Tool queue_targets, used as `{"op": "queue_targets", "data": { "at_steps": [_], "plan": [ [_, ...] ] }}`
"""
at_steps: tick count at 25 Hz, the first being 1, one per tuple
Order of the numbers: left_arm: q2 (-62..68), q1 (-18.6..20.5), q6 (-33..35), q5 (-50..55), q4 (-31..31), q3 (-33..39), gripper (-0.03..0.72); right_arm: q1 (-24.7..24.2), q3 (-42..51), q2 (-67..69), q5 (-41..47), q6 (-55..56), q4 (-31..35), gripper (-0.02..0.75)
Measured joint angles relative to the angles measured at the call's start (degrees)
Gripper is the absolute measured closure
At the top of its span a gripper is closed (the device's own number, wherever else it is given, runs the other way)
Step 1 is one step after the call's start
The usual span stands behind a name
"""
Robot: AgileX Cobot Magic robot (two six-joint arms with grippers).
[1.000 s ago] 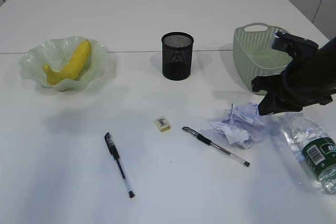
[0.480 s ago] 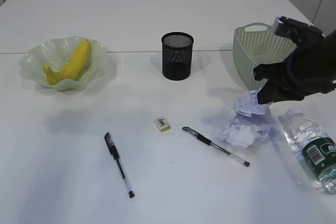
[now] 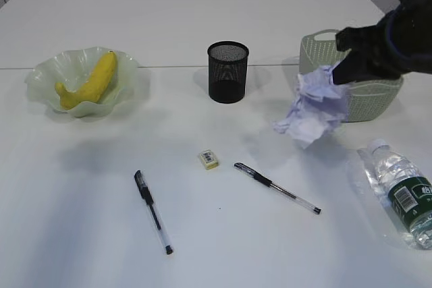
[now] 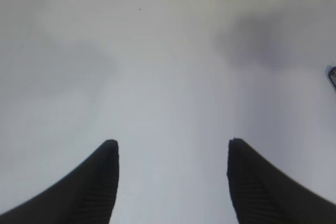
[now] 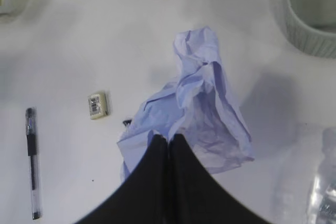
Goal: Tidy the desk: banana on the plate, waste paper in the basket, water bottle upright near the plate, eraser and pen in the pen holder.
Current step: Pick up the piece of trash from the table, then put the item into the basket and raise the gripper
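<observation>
We see the right gripper (image 5: 168, 142) pinched tight on the waste paper (image 3: 314, 104), hanging beside the basket (image 3: 368, 102). Left gripper (image 4: 172, 153) spread wide, holding nothing, over bare table (image 4: 157, 77).

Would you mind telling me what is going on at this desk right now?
The right pincer is shut on the crumpled paper, holding it in the air beside the basket. The left pincer is open over bare table. The banana lies on the plate; the bottle lies on its side.
</observation>
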Motion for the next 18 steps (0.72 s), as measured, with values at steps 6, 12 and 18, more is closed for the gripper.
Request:
{"op": "queue_targets", "data": {
  "at_steps": [6, 12, 18],
  "plan": [
    [0.0, 0.0, 0.0, 0.1, 0.0, 0.0, 0.225, 0.0, -5.3, -0.1, 0.4, -0.4, 0.0, 0.753],
    [0.0, 0.0, 0.0, 0.1, 0.2, 0.0, 0.225, 0.0, -7.9, -0.1, -3.9, -0.9, -1.6, 0.753],
    [0.0, 0.0, 0.0, 0.2, 0.4, 0.0, 0.225, 0.0, -8.1, -0.1, -9.7, -0.9, -7.3, 0.753]
  ]
}}
